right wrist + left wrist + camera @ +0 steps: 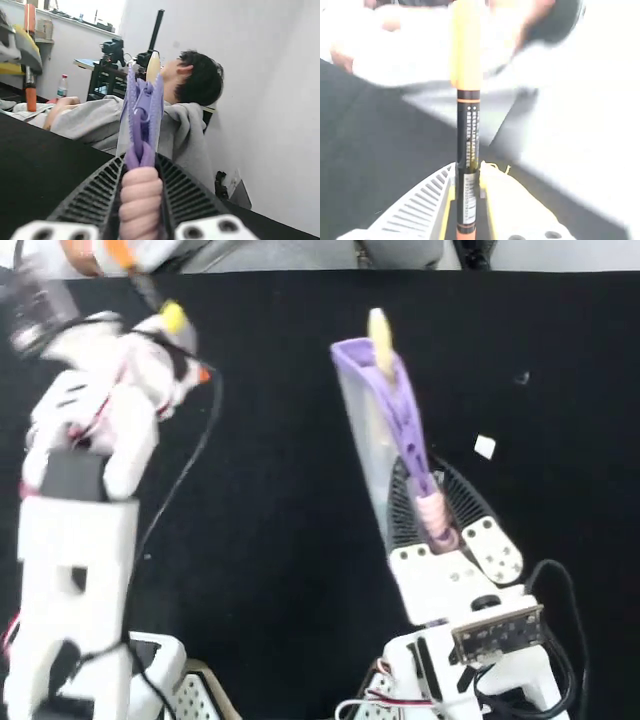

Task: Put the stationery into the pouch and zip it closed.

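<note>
Partway: right end effector grips the pouch centre-right, one pale item, maybe a pen, poking out; left end effector clamps an orange marker far left, unpacked; zip not closed.

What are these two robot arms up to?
The right gripper is shut on a clear pouch with a purple zip, and a pale stick pokes out of its far end. Off to the side, the left gripper has its fingers shut on an orange-and-black marker, not yet in the pouch.

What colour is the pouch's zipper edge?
Purple, best seen on the pouch in the right wrist view.
</note>
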Robot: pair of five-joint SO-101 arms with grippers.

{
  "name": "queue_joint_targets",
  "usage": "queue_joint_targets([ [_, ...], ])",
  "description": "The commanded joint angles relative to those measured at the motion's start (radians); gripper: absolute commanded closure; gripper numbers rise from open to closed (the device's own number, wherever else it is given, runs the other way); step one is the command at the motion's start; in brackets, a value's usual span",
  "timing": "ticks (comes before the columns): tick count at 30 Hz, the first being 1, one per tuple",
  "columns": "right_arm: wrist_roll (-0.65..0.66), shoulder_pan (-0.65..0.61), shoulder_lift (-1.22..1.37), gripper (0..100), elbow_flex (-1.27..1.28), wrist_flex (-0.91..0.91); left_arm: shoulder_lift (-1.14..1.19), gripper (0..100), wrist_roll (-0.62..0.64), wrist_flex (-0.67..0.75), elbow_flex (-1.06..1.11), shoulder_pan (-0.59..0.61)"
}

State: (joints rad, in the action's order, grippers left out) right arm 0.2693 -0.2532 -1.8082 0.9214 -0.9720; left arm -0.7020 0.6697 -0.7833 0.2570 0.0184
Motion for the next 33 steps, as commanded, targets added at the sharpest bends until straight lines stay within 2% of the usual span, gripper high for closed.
queue_joint_targets([
  [1,0.012,-0.064,-0.087,98.8,-0.039,0.008,-0.212,97,0.092,0.091,0.093,0.016],
  [5,0.012,-0.133,-0.088,98.8,-0.038,0.006,-0.505,97,0.095,0.199,0.323,0.016],
  [10,0.072,-0.269,-0.088,98.8,-0.005,-0.008,-0.825,97,0.092,0.565,0.716,0.022],
  [12,0.094,-0.336,-0.088,98.8,0.019,-0.009,-0.895,97,0.092,0.657,0.812,0.022],
  [17,0.097,-0.402,-0.088,98.8,0.033,-0.02,-0.908,97,0.098,0.601,0.805,-0.012],
  [21,0.097,-0.439,-0.088,98.8,0.025,-0.051,-0.879,97,0.098,0.519,0.756,-0.119],
  [26,0.135,-0.477,-0.09,98.8,0.022,-0.074,-0.81,97,0.098,0.509,0.748,-0.252],
  [33,0.138,-0.476,-0.139,98.8,0.033,-0.078,-0.801,97,0.094,0.471,0.725,-0.278],
])
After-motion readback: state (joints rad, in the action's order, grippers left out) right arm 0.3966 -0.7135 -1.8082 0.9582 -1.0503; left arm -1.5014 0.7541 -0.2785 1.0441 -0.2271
